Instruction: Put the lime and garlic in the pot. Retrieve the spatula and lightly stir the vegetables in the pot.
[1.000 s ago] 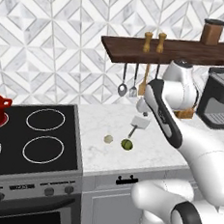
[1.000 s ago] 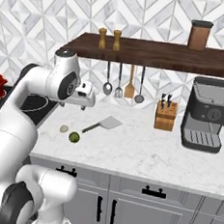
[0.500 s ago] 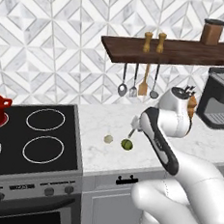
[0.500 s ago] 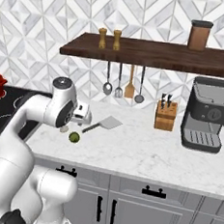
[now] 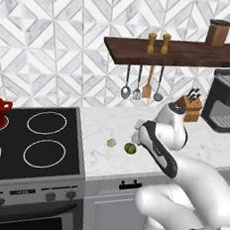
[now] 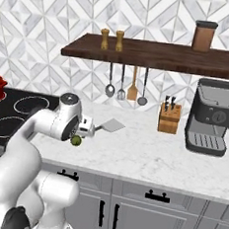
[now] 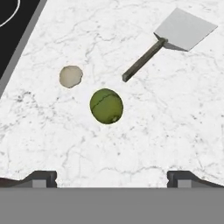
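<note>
Beside the lime (image 7: 106, 106) lie garlic (image 7: 71, 76) and spatula (image 7: 175, 38), apart.

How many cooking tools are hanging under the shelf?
4. A shiny metal spoon hangs farthest left under the dark wooden shelf, then a small metal slotted turner, an orange wooden spatula, and a metal ladle on the right. None look hidden.

Tool (image 6: 83, 132) low over counter (image 6: 147, 157), lime (image 6: 76, 140) beneath — spatula (image 6: 111, 126) beside
</note>
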